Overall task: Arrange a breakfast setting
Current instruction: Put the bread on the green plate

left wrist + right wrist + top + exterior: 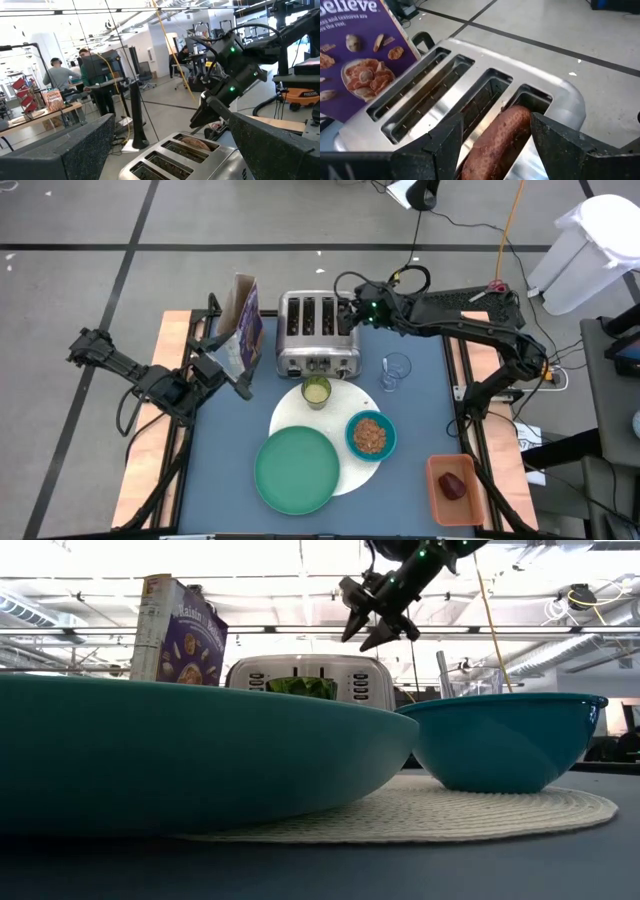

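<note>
A brown pastry (500,135) sticks upright in the toaster's rightmost slot (346,320); it also shows in the left wrist view (197,144). My right gripper (350,315) is open just above it, one finger on either side, touching nothing (372,632). My left gripper (238,383) is open and empty beside the cereal box. The white disc (330,408) lies in front of the toaster and carries the green plate (297,470), the teal bowl (370,435) and the yellow-green cup (316,390). The clear glass (396,372) stands to the right. The dark red fruit (453,485) lies in an orange tray. The spoon is in the clear glass.
The silver toaster (318,335) stands at the table's far middle, with the purple cereal box (245,325) upright to its left. The orange tray (437,480) sits at the near right corner. Bare blue table shows at the near left (220,470). People stand in the room beyond.
</note>
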Tool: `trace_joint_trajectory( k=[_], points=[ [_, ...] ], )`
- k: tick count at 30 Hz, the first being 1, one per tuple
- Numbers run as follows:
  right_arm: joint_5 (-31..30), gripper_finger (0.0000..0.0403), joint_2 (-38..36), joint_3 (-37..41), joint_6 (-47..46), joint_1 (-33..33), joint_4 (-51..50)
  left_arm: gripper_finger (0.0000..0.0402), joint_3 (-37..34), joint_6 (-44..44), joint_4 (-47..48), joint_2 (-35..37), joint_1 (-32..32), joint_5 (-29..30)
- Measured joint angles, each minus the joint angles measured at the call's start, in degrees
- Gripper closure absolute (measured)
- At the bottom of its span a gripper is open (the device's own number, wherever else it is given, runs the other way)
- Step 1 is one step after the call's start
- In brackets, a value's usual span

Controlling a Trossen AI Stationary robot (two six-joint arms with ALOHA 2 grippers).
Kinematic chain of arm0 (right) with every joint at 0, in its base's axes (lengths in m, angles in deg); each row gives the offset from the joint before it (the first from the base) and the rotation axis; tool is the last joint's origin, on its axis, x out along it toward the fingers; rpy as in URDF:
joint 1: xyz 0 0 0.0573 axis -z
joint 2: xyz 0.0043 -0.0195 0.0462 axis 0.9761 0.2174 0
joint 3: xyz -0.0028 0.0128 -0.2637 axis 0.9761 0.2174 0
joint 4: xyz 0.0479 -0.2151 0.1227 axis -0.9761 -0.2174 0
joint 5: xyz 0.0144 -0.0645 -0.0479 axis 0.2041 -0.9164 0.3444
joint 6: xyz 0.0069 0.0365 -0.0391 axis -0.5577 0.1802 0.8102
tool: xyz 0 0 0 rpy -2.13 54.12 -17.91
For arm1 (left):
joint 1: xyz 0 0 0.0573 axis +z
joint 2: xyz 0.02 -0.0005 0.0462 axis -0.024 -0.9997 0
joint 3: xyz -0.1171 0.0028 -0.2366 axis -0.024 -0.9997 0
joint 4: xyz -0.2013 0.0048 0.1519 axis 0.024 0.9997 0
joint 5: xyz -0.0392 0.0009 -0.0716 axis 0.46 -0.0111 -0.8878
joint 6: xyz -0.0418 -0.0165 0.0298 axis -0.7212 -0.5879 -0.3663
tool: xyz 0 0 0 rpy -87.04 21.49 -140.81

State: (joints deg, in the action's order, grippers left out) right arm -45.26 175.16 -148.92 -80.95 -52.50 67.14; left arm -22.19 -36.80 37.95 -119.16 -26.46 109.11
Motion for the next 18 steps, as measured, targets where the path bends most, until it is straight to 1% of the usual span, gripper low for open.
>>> trace_joint_trajectory(
  k=[5,12,18],
  points=[
    [0.0,0.0179,0.0,1.4,0.0,-0.3,0.2,0.0007,0.0,0.0,0.0,0.0,0.0,0.0],
    [0.0,0.0179,0.1,1.5,0.0,-0.7,0.2,0.0007,0.0,0.0,0.0,0.0,0.0,0.0],
    [0.0,0.0179,3.5,1.5,0.0,-1.7,1.4,0.0007,0.0,0.0,0.0,0.0,0.0,0.0]
  ],
)
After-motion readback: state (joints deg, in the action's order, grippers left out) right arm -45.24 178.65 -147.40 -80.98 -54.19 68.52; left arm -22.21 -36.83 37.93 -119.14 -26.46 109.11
